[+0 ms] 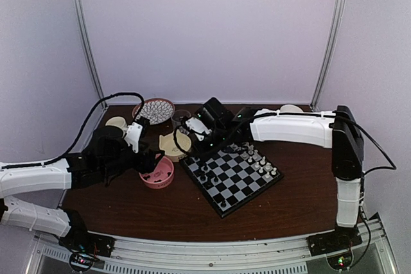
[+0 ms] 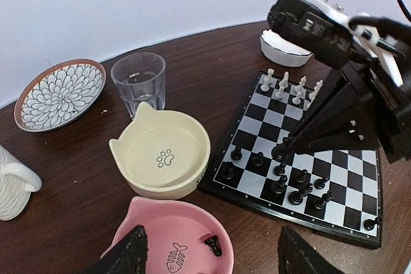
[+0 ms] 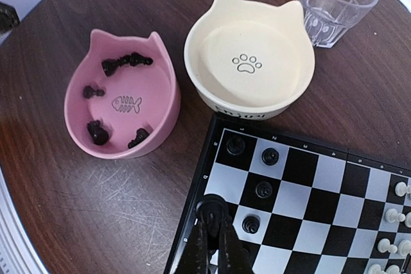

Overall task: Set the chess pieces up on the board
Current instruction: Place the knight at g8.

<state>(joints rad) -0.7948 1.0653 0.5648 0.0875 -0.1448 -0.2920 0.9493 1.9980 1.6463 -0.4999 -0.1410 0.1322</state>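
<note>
Chess pieces (image 3: 263,189): the black ones are in two spots. Some stand on the board (image 1: 247,187), bunched in the rows on its left side nearest the bowls. The rest lie loose in the pink bowl (image 3: 168,104).

Left to right on the tabletop (image 1: 128,205):
- White mug (image 2: 13,187) at far left, with a patterned plate (image 2: 61,93) behind it.
- Left claw (image 2: 212,235) is released, fingers (image 2: 128,256) partly open. It hangs right over the near side of the pink bowl. The left wrist view shows one black piece in the bowl just below it. The right wrist view shows about five lying around the fish print.
- Clear glass (image 2: 138,83) stands upright behind the cream bowl (image 2: 160,155). The cream bowl has cat ears and a paw print. It sits just beside the pink bowl and just off the board's corner.
- The board lies turned diamond-wise to the tabletop edge in the top view, with the pink bowl near its left corner.
- Right claw (image 3: 214,224) is clenched on one black piece (image 3: 209,208). Its tip points down at the board's left edge, over a light square by the border. Other black pieces stand nearby.
- White pieces (image 2: 282,85) stand clustered along the board's far right side.
- White bowl (image 2: 286,51) sits past the board's far corner, partly behind the right arm.
</note>
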